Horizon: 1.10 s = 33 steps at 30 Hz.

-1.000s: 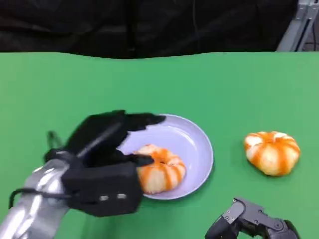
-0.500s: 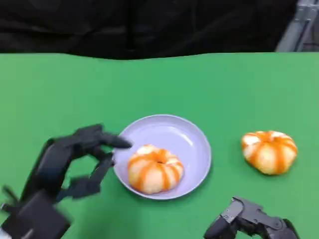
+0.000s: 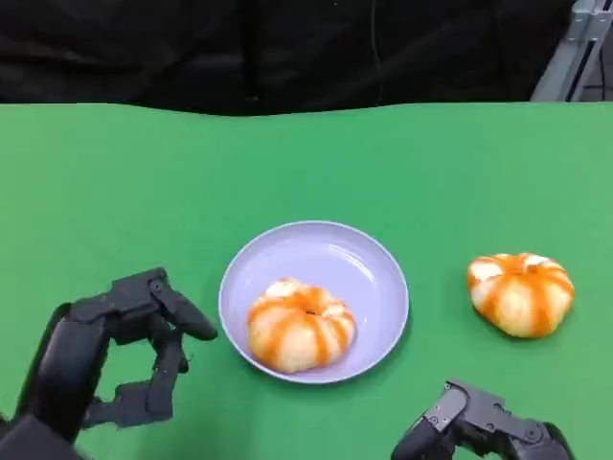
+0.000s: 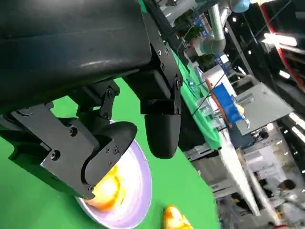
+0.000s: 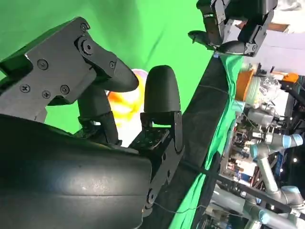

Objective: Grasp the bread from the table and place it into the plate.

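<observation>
An orange-and-cream striped bread [image 3: 301,325] lies in the lilac plate [image 3: 368,270] at the middle of the green table. A second bread of the same look [image 3: 521,292] sits on the cloth to the plate's right. My left hand [image 3: 115,357] is at the lower left, off the plate, fingers apart and holding nothing. In the left wrist view the plate [image 4: 138,191] and its bread [image 4: 108,190] show past my fingers [image 4: 162,126], with the second bread [image 4: 174,218] beyond. My right hand [image 3: 479,428] rests low at the bottom edge, below the second bread; the right wrist view shows its fingers [image 5: 161,93] apart.
The green table [image 3: 306,163] runs back to a black curtain. A metal frame [image 3: 567,53] stands at the far right corner. The wrist views show lab benches and other robot arms in the background.
My left hand has drawn back from over the plate toward the lower left, leaving the bread lying in the plate. The right hand has stayed put.
</observation>
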### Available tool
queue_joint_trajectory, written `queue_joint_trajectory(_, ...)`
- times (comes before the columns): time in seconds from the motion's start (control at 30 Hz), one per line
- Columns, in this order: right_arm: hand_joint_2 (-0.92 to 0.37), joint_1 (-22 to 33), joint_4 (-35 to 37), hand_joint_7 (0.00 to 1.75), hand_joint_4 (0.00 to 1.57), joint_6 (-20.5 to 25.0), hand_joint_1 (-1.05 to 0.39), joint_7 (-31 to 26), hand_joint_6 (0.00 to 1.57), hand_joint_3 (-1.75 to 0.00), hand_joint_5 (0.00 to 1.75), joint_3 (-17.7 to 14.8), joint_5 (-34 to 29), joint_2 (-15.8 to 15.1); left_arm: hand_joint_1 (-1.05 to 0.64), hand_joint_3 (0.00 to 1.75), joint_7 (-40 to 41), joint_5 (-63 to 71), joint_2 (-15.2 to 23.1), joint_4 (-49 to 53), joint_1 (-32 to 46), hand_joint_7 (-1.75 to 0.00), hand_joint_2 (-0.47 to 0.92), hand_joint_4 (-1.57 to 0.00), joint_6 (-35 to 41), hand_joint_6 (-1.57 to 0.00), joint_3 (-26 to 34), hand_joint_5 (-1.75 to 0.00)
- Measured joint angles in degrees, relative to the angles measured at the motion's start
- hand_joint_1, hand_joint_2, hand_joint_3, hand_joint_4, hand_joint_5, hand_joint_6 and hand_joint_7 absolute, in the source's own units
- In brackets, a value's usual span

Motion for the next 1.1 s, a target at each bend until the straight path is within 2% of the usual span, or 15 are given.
queue_joint_trajectory(0.1, -0.42, 0.4, 0.0, 1.29, 0.68, 0.0, -0.07, 0.2, 0.72, -1.23, 1.63, -0.6, 0.5, -0.6, 0.04, 1.49, -0.3, -1.4, -0.8, -0.6, 4.4, -1.61, 0.37, -0.90, 0.6, -0.81, 0.0, -1.75)
queue_joint_trajectory(0.43, -0.42, 0.5, -0.1, 1.28, 0.68, 0.0, -0.07, 0.3, 0.73, -1.23, 1.62, -0.5, 0.8, -0.6, 0.04, 1.49, -0.7, -1.6, -1.2, -1.7, 4.4, -1.62, 0.37, -0.90, 1.1, -0.80, 0.3, -1.75)
queue_joint_trajectory(0.5, -0.41, 0.6, -0.1, 1.28, 0.70, -0.3, -0.15, 0.4, 0.75, -1.20, 1.62, -0.6, 0.9, -0.7, 0.01, 1.51, -1.1, -1.8, -1.2, -1.4, 4.3, -1.58, 0.33, -0.94, 0.8, -0.85, 0.3, -1.73)
queue_joint_trajectory(0.67, -0.43, 1.1, 0.7, 1.27, 0.71, -2.8, -0.20, 0.6, 0.76, -1.18, 1.59, -2.1, 2.0, -1.8, -0.01, 1.53, -3.6, -2.7, -2.0, 3.0, 4.1, -1.56, 0.30, -0.95, -2.0, -0.88, -1.1, -1.73)
queue_joint_trajectory(0.9, -0.44, -1.8, 1.9, 1.27, 0.74, -2.8, -0.22, -0.2, 0.76, -1.15, 1.57, -4.3, 2.5, -0.4, -0.05, 1.56, -4.7, -3.2, -2.0, 4.1, 2.9, -1.57, 0.28, -0.93, -3.3, -0.88, -1.5, -1.74)
queue_joint_trajectory(1.1, -0.43, -2.9, 2.9, 1.26, 0.75, -2.8, -0.21, -0.2, 0.77, -1.15, 1.55, -4.8, 3.2, 0.1, -0.04, 1.57, -4.7, -2.5, -2.0, 4.5, 2.8, -1.58, 0.28, -0.92, -3.9, -0.86, -1.6, -1.74)
